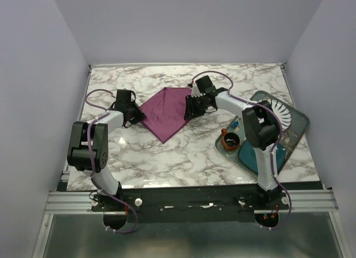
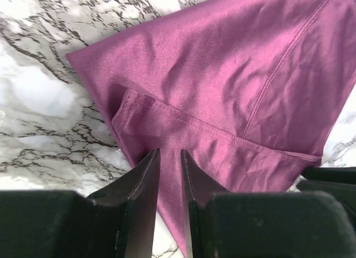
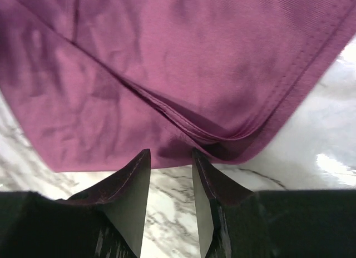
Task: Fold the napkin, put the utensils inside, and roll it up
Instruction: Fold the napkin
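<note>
Folded napkin (image 1: pixel 167 110) lies upper centre of top view; left gripper (image 2: pixel 169 153) and right gripper (image 3: pixel 171 153) sit at its opposite edges, jaws narrowly parted, clamping nothing.

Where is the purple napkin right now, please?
From above, the napkin lies on the table, centre-back, between the left gripper and right gripper.

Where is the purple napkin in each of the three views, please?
Top external: the napkin lies near the middle of the marble table, one corner pointing to the near edge.
Left wrist: the napkin fills the centre and right.
Right wrist: the napkin fills the upper part.
Shared landmark: the marble table shows beside the napkin in every view.
</note>
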